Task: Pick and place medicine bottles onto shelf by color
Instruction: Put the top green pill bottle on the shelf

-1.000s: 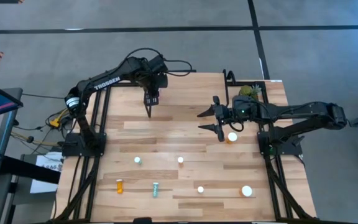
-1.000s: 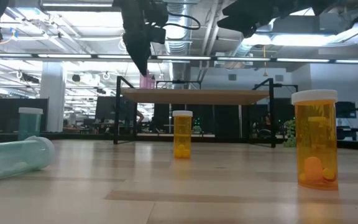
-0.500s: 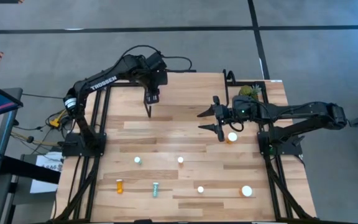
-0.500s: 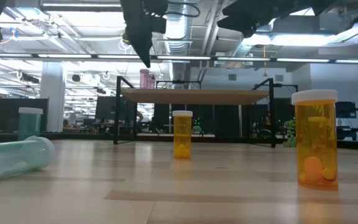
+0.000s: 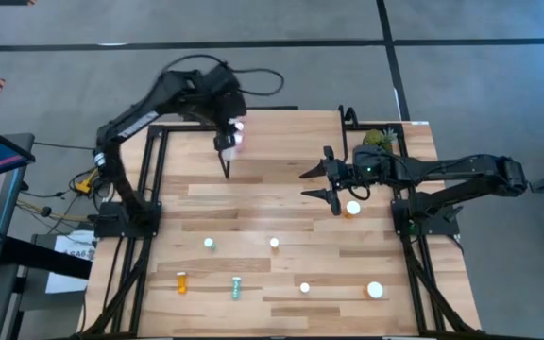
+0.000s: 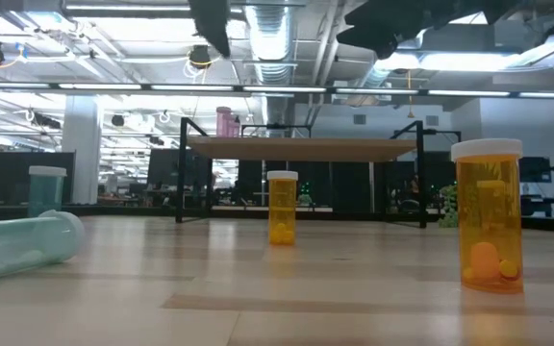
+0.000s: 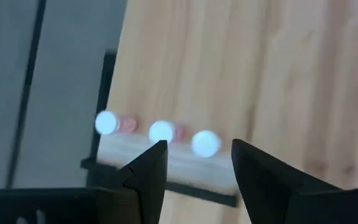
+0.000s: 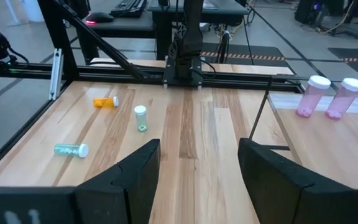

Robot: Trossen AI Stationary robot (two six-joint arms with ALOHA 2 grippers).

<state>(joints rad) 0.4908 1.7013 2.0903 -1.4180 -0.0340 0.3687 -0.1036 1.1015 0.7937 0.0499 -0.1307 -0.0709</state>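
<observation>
Three pink, white-capped medicine bottles (image 7: 161,131) stand in a row on their bases along one edge of the shelf (image 6: 306,148); the low view shows two of them (image 6: 227,122). My left gripper (image 7: 197,145) hangs open and empty above them, high over the shelf's left end (image 5: 227,162). My right gripper (image 5: 315,183) waits open over the table's middle right, holding nothing. Orange and teal bottles stand or lie on the table nearer the front, among them an upright orange one (image 6: 283,207), a wide orange one (image 6: 489,226) and a teal one on its side (image 6: 17,248).
A small green plant (image 5: 376,138) sits at the far right corner. An orange bottle (image 5: 352,209) stands just under my right arm. Loose bottles dot the table's near half (image 5: 237,287). Bare wood lies between the shelf and these bottles.
My left gripper has risen well clear of the shelf, tipping a little steeper, its fingers the same width apart. The pink bottle beside which its tips stood a second ago stays upright on the shelf. My right arm has kept still.
</observation>
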